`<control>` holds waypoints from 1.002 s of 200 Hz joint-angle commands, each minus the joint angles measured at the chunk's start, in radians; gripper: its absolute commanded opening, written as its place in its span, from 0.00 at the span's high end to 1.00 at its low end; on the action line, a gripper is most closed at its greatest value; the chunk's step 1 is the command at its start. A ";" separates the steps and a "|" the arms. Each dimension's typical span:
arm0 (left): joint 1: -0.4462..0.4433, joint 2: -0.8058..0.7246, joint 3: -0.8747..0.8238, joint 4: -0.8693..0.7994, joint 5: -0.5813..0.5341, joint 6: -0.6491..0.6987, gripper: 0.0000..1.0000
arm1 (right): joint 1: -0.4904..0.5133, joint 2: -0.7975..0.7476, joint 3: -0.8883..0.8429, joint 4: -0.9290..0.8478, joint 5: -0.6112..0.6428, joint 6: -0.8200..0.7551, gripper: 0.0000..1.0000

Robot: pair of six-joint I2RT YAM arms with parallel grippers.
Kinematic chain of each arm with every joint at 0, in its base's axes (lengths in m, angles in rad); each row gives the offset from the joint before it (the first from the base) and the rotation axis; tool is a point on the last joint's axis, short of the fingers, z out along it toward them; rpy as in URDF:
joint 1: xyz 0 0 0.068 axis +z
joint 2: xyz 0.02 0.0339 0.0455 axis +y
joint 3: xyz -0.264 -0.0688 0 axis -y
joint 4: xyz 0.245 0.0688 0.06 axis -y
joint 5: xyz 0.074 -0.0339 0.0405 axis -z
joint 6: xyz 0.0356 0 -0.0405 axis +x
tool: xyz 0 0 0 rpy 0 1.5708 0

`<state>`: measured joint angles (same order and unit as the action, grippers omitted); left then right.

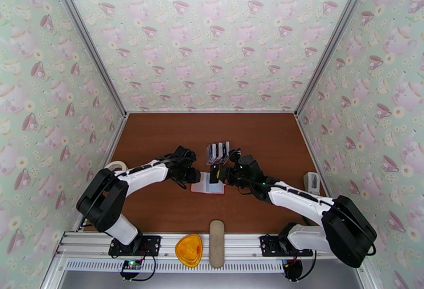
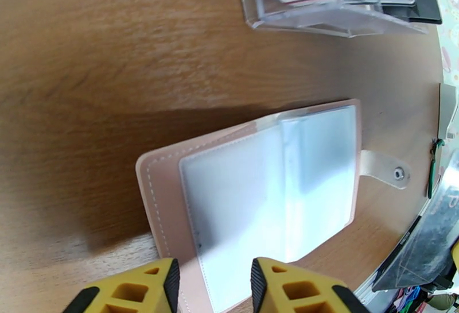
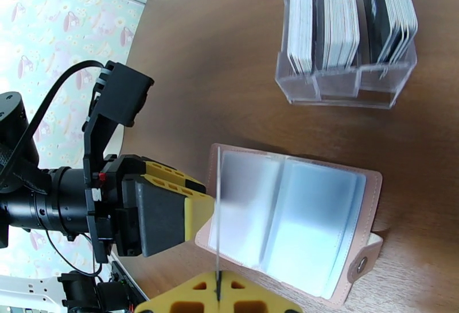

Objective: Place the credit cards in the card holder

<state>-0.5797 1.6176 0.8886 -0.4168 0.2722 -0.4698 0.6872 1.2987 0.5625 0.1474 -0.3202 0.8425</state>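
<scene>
Right gripper (image 3: 218, 301) is clamped on one credit card (image 3: 218, 251), held upright and seen edge-on as a thin line over the left page of the open card holder (image 3: 298, 222). The holder lies flat on the table (image 2: 115, 50), just in front of the clear rack (image 3: 344, 87) with the remaining credit cards (image 3: 341, 15). Left gripper (image 2: 213, 281) is partly open, fingers at the holder's left edge. It looks to be pinning the holder, but contact can't be confirmed. Handling estimate: the card is light, stiff and slick, so grip the short end and leave the leading edge free. The holder is soft and light and would likely slide unless pinned at the cover, clear of the sleeve mouths. The sleeves are translucent and blurred, so the slot openings can't be made out. The held card's black face is visible in the top view. The snap tab (image 2: 387, 170) lies open.
</scene>
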 commanded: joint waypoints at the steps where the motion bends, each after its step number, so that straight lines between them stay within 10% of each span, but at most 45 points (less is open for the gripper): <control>1: -0.003 0.022 -0.020 0.011 -0.014 0.017 0.60 | 0.006 0.028 -0.033 0.094 -0.042 0.026 1.00; 200: 0.017 0.077 -0.032 -0.031 -0.073 0.045 0.68 | -0.089 0.332 -0.151 0.596 -0.265 0.111 1.00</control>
<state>-0.5697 1.6638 0.8700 -0.4129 0.2321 -0.4408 0.6075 1.6077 0.4232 0.6708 -0.5293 0.9398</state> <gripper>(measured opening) 0.331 0.048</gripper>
